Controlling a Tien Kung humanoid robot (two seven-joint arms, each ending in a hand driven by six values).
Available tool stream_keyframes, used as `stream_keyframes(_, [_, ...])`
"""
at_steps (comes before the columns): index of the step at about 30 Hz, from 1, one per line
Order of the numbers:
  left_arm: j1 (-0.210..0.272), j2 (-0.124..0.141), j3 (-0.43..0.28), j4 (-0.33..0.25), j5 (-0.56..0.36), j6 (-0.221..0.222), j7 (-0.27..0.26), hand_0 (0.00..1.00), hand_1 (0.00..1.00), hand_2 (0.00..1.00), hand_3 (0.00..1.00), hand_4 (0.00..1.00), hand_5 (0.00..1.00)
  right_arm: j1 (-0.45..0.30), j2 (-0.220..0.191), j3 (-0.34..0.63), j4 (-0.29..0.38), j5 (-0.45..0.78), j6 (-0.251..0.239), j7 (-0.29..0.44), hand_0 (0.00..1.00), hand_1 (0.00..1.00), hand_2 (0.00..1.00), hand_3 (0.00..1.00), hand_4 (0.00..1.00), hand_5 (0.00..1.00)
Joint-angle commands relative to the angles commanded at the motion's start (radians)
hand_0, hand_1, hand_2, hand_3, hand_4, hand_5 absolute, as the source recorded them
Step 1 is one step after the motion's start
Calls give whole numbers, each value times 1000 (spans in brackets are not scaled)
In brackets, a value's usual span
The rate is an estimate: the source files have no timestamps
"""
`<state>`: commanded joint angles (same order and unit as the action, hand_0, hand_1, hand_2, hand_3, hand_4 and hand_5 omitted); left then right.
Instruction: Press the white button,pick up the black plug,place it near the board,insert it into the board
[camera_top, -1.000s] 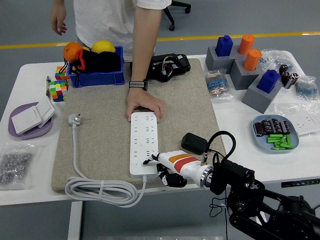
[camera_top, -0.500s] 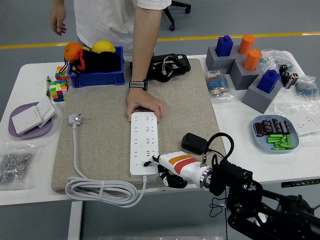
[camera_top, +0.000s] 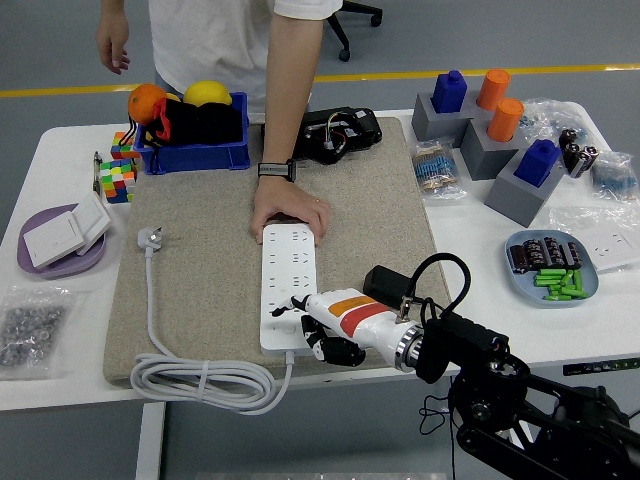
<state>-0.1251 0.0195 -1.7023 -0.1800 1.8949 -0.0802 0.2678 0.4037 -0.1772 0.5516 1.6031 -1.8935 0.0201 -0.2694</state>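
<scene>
Power strip (camera_top: 288, 285) lies on the beige mat (camera_top: 210, 270), a person's hand (camera_top: 288, 215) pressing its far end, while the right hand (camera_top: 312, 322) is over its near end, fingers loosely curled on nothing seen, button in view just below, black plug (camera_top: 388, 286) partly hidden just beside.

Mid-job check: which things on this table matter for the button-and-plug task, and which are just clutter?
In play: white power strip, black plug, right hand over the strip's near end, person's hand steadying its far end.

Lying about: blue bin, colour cubes, purple plate, battery dish, grey blocks.
</scene>
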Motion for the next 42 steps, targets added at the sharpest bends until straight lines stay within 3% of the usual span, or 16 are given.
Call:
stream_keyframes(4, [0, 1, 0, 0, 3, -1, 1, 826, 790, 763, 795, 575, 484, -15, -1, 32, -13, -23, -73, 76, 2, 22, 162, 794, 2, 2])
stream_keyframes(9, [2, 2, 0, 0, 4, -1, 0, 826, 790, 763, 795, 575, 484, -46, -1, 111, -43, -43, -97, 111, 2, 22, 162, 794, 2, 2])
stream_keyframes(10, [3, 3, -2, 0, 7, -1, 1, 826, 790, 763, 795, 575, 484, -53, -1, 132, -48, -54, -102, 116, 467, 407, 436, 728, 628, 2])
stream_keyframes(15, [4, 1, -7, 0, 11, -1, 1, 826, 790, 763, 795, 575, 484, -77, 3, 210, -66, -67, -119, 141, 467, 407, 436, 728, 628, 2])
stream_keyframes(16, [4, 1, -6, 0, 9, -1, 1, 826, 790, 763, 795, 575, 484, -82, 4, 225, -71, -67, -122, 144, 835, 854, 850, 899, 993, 241])
stream_keyframes(21, [3, -2, -5, 0, 4, 0, -1, 826, 790, 763, 795, 575, 484, -113, 13, 298, -93, -80, -130, 149, 835, 854, 850, 899, 993, 241])
stream_keyframes(22, [3, -2, -6, 0, 2, 1, -1, 826, 790, 763, 795, 576, 483, -118, 14, 311, -99, -79, -129, 152, 927, 922, 920, 976, 998, 407])
stream_keyframes(27, [2, -1, -8, 0, 4, 1, -2, 826, 790, 763, 795, 576, 483, -140, 16, 366, -139, -82, -104, 142, 927, 922, 920, 976, 998, 407])
stream_keyframes(28, [2, -1, -8, 0, 4, 1, -2, 826, 790, 763, 795, 576, 483, -144, 15, 373, -146, -83, -97, 139, 927, 922, 922, 975, 998, 473])
stream_keyframes(39, [1, -3, -6, 0, 3, 1, -2, 826, 790, 763, 795, 576, 482, -175, 10, 387, -229, -74, -95, 133, 919, 892, 893, 958, 998, 483])
stream_keyframes(40, [0, -3, -6, 0, 4, 1, -3, 826, 790, 763, 795, 576, 482, -177, 10, 388, -234, -74, -97, 136, 744, 816, 827, 909, 998, 432])
stream_keyframes(42, [1, -3, -5, 0, 2, 1, -3, 826, 790, 763, 795, 576, 482, -181, 8, 390, -239, -67, -99, 142, 744, 816, 827, 909, 998, 432])
